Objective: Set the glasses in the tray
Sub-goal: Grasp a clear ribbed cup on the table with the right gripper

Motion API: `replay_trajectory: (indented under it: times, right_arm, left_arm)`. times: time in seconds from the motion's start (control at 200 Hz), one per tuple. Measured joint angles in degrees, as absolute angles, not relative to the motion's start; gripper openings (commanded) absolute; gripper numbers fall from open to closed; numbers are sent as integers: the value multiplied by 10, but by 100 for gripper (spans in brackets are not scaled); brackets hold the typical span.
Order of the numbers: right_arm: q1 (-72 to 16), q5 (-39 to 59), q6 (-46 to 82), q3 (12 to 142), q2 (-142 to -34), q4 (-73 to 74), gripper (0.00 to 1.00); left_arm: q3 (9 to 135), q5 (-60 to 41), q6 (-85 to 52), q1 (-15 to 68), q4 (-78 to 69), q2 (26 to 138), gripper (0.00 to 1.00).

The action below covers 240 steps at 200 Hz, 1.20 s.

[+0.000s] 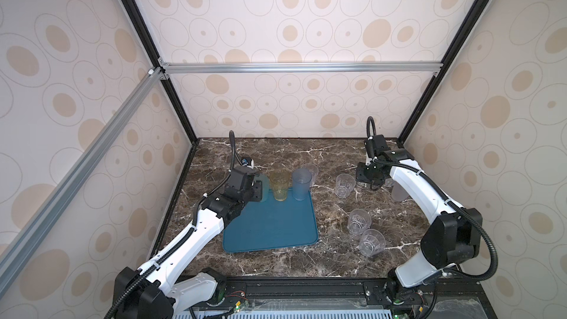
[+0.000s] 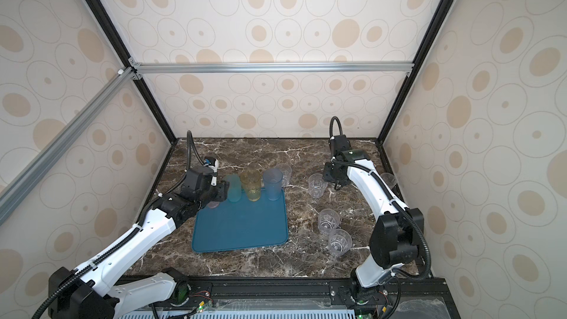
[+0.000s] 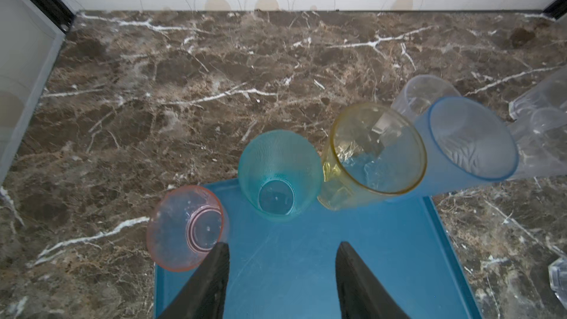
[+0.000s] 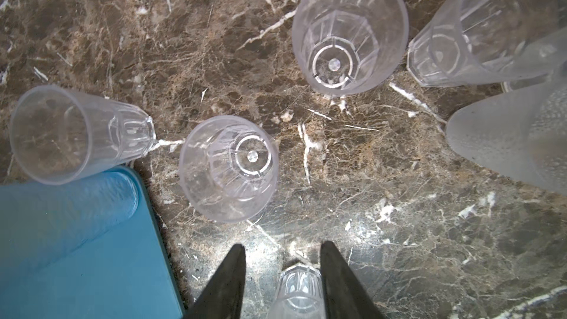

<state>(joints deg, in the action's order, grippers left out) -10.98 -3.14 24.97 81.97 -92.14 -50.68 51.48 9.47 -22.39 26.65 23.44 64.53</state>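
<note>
The left gripper (image 3: 283,245) hangs over the teal tray (image 1: 270,228), fingers spread with nothing between them. From the tray's 10 o'clock corner along its 12 o'clock edge stand a pink tumbler (image 3: 184,228), teal tumbler (image 3: 277,173), yellow tumbler (image 1: 279,184) and grey-blue tumbler (image 1: 301,184). Off its 3 o'clock side, clear tumblers (image 1: 345,185) dot the marble tabletop (image 1: 291,262). There the right gripper (image 4: 283,245) has nothing between its fingers.

Bearing the teal tray (image 1: 270,225) flat, left of centre, on the dark veined marble tabletop (image 1: 276,260). Also carrying upright on bare stone to the tray's right: a clear glass (image 1: 345,185), and two clear glasses (image 1: 358,225) close together nearer the front.
</note>
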Motion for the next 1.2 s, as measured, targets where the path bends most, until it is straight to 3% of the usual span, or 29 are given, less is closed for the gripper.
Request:
replay_trajectory:
  times: [0.365, 0.655, 1.04, 1.2]
  right_arm:
    - [-103, 2, 257, 819, -993, -464, 40]
    - [-103, 11, 257, 815, -1027, -441, 35]
    - [-105, 13, 250, 802, -1041, -433, 13]
    - [-111, 2, 241, 800, -1041, -435, 9]
  left_arm:
    - [402, 91, -269, 267, 263, 618, 55]
    - [383, 95, -288, 267, 253, 617, 55]
    - [384, 92, -296, 267, 215, 614, 54]
    - [388, 90, -307, 271, 197, 615, 54]
